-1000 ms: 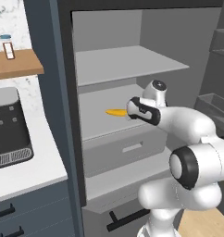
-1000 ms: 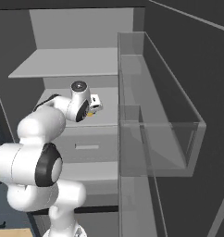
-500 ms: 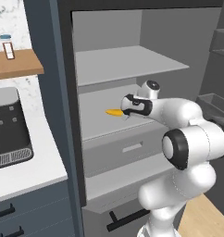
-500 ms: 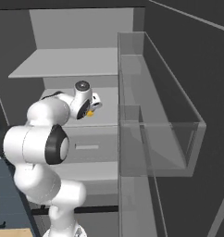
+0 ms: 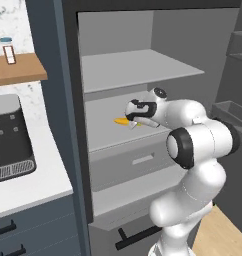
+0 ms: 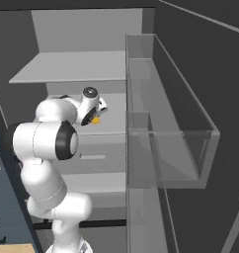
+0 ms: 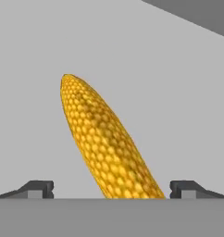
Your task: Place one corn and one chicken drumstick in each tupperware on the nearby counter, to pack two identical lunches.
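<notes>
The gripper (image 7: 112, 190) is hanging wide open around the corn (image 7: 107, 143) on the shelf (image 5: 113, 137); it should be closing squarely mid-cob.

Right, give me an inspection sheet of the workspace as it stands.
Surface: grey fridge shelf, bare around the corn.
Job's things: yellow corn lying on that shelf, its tip showing past the gripper.
Clutter: small bottle on the wooden shelf; black appliance on the white counter.
Grippers: gripper open, fingertips either side of the corn, not closed.
Cables: nothing seen.
Surroundings: open fridge, clear door bin, drawer below.
</notes>
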### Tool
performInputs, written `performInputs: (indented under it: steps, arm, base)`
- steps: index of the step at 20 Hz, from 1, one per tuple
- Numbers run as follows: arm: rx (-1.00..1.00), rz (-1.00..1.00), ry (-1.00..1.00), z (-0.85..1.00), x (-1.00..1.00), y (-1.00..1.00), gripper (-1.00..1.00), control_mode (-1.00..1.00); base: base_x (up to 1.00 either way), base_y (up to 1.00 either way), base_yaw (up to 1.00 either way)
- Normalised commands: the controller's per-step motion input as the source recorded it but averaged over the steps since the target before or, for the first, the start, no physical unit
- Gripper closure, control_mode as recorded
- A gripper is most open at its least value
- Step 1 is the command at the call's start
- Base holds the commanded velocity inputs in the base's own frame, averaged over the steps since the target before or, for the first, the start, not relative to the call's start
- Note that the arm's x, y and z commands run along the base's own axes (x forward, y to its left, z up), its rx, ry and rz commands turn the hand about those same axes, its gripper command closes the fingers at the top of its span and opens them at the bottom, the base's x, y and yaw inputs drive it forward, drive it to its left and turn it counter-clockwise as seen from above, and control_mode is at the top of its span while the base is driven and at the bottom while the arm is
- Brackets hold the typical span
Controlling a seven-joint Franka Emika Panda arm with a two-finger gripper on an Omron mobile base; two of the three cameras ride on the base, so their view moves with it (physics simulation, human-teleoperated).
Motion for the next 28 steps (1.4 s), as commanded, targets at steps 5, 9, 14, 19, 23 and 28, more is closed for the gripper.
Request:
performInputs:
  steps: [5,9,14,19,23,28]
  arm:
    - [0.00,0.13,-0.01,-0.15,0.40,0.00,-1.00,-1.00]
    - [0.00,0.14,0.00,-0.14,0.40,0.00,-1.00,-1.00]
    - [0.00,0.12,0.02,-0.25,0.26,0.00,-1.00,-1.00]
    - [-0.13,0.06,0.01,-0.91,-0.09,0.21,-1.00,-1.00]
    - [-0.14,0.01,0.03,-1.00,-0.44,0.12,1.00,-1.00]
    - [-0.04,0.00,0.09,-0.95,-0.69,-0.02,1.00,-1.00]
  base:
    - [0.00,0.00,0.00]
    - [0.00,0.00,0.00]
    - [0.00,0.00,0.00]
    - [0.00,0.00,0.00]
    - [0.00,0.00,0.00]
    - [0.00,0.00,0.00]
